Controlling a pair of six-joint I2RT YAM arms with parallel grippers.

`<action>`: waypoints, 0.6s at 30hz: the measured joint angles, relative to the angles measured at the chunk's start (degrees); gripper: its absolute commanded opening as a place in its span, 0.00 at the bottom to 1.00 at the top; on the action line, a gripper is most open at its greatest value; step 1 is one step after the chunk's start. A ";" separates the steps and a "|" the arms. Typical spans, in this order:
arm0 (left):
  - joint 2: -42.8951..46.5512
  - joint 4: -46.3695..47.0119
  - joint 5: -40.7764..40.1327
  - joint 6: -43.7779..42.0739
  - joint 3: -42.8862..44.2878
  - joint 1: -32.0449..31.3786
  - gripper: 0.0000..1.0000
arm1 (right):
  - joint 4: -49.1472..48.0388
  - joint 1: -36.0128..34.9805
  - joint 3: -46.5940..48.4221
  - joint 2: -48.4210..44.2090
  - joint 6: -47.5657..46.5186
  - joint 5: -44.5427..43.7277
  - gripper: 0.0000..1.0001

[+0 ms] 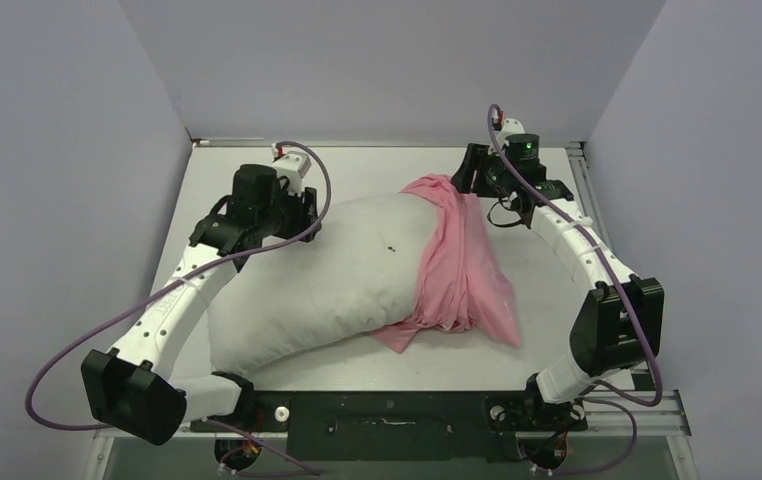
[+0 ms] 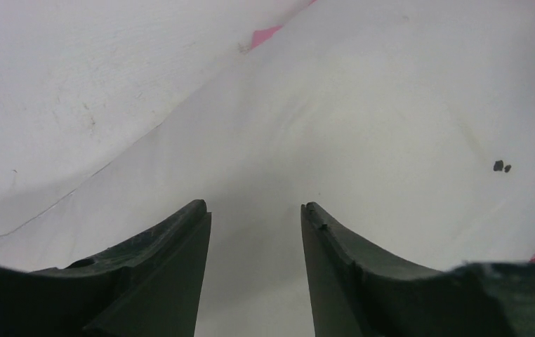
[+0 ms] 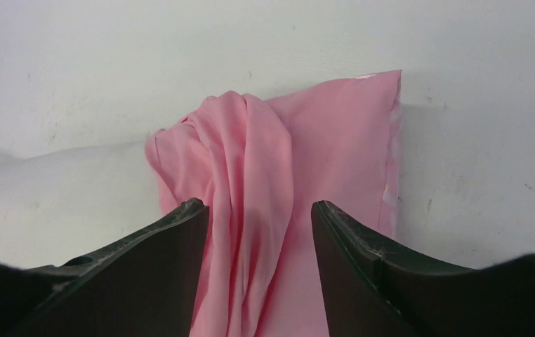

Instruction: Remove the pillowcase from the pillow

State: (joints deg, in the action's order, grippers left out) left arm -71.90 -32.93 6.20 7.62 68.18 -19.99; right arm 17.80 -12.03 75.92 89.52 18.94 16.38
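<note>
One white pillow (image 1: 317, 270) lies mid-frame, with one pink pillowcase (image 1: 457, 265) bunched over its right end. The left gripper (image 2: 253, 205) and right gripper (image 3: 258, 203) both have jaws spread, holding nothing.

The pillowcase (image 1: 457, 265) covers the right end of the pillow (image 1: 317, 280) on the table (image 1: 377, 170).
</note>
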 measured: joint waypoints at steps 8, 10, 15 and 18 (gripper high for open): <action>2.89 -0.76 -6.60 -3.58 0.02 -12.79 0.69 | -0.31 -2.40 -5.75 -6.27 -0.46 -1.60 0.88; 3.43 -0.76 -8.26 -4.31 0.02 -18.32 0.74 | 0.37 -3.87 -7.52 -8.96 -0.76 -2.84 0.93; 3.06 -0.76 -12.24 -5.33 0.02 -30.16 0.88 | 2.93 -7.23 -12.90 -16.96 -1.33 -6.16 1.00; 1.22 -0.68 -14.38 -5.22 0.02 -36.30 0.97 | 5.31 -7.56 -15.61 -21.00 -1.70 -7.72 1.00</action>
State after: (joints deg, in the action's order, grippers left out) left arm -70.67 -33.61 -8.19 2.39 68.20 -56.29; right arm 23.11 -19.59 60.31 68.51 17.23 8.67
